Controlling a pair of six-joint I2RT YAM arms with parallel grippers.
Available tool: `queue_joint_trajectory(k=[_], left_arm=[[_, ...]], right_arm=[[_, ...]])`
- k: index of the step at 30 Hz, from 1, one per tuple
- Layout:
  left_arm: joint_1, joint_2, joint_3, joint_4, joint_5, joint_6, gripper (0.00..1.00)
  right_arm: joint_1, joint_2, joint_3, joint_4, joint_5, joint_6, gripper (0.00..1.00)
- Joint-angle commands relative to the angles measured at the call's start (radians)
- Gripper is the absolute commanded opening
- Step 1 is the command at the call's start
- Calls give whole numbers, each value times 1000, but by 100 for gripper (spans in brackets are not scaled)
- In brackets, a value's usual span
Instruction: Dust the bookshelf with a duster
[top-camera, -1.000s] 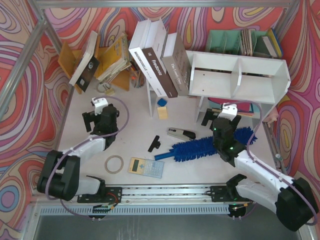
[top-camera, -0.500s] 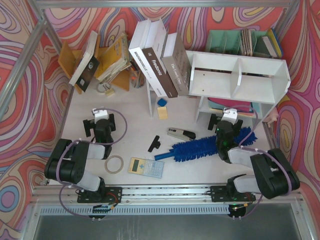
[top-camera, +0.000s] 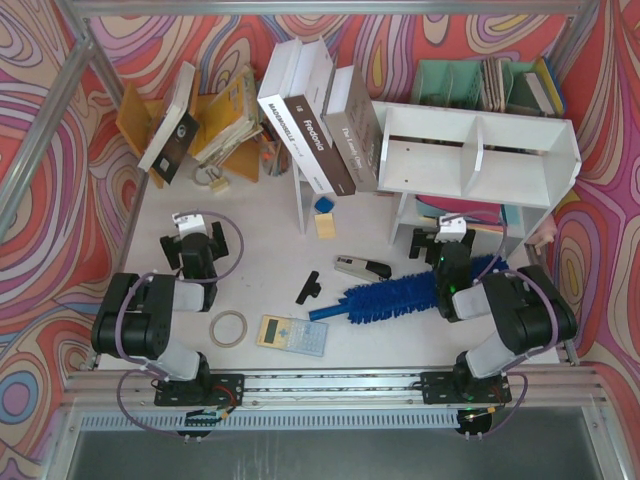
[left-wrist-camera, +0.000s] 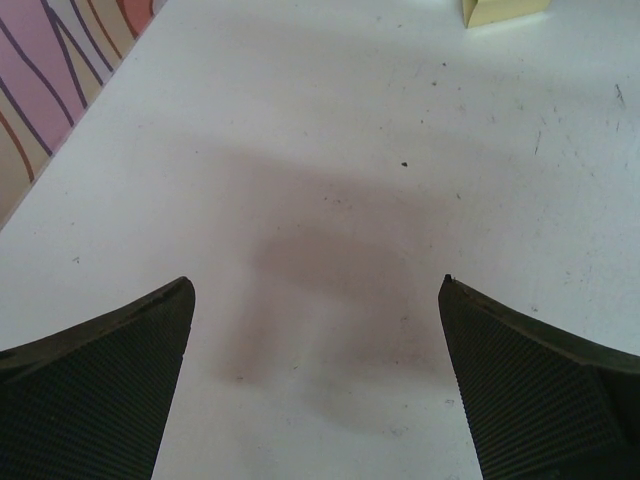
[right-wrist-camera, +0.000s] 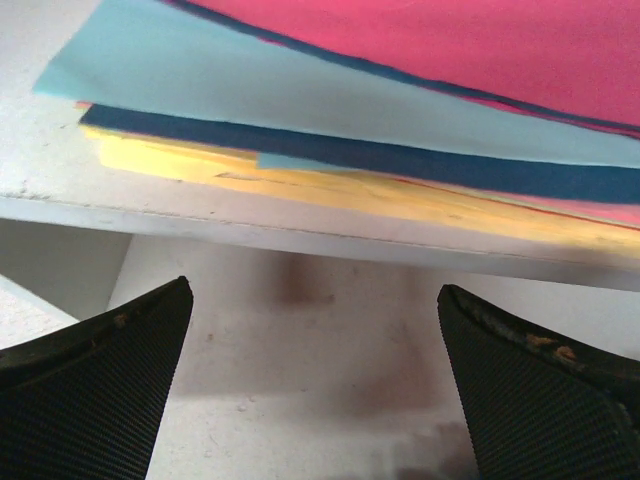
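duster: long fluffy bright-blue microfibre duster (top-camera: 390, 297) lying flat on white table (top-camera: 270, 240), just on the near side of right gripper (top-camera: 440, 240) | right gripper: jaws gaping, gripping nothing — pointing low at wide white two-tier bookshelf (top-camera: 478, 160), bottom tier | left gripper (top-camera: 188, 248): hanging spread wide, empty, arm folding back

You have the bookshelf (top-camera: 478, 150) at the far right of the tabletop (top-camera: 260, 230), with the file organiser (top-camera: 470, 82) behind it and leaning books (top-camera: 320, 125) just to its left. The book rack (top-camera: 205, 120) stands at the far left. The duster (top-camera: 400, 295) lies before the bookshelf, with the stapler (top-camera: 362, 266) just beyond it and the calculator (top-camera: 293, 334) and tape ring (top-camera: 229, 327) nearer, to its left. Your right pincer (top-camera: 438, 240) is at the duster's right end, facing papers (right-wrist-camera: 400, 120) on the lower shelf. Your left pincer (top-camera: 192, 240) is over bare tabletop, well to the left.
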Motion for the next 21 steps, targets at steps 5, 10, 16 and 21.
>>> queue_joint_trajectory(k=[5,10,16,21], left_arm=[[9,-1,12,-23,24,-26,98],[9,1,10,-12,24,-26,98],[9,-2,12,-21,24,-28,98],[9,-3,12,-19,24,-28,99]], right_arm=[[-11,146,0,240,-112,-32,99],[-12,155,38,174,-84,-24,99],[-15,155,45,165,-88,-20,99],[-15,154,45,162,-89,-20,99]])
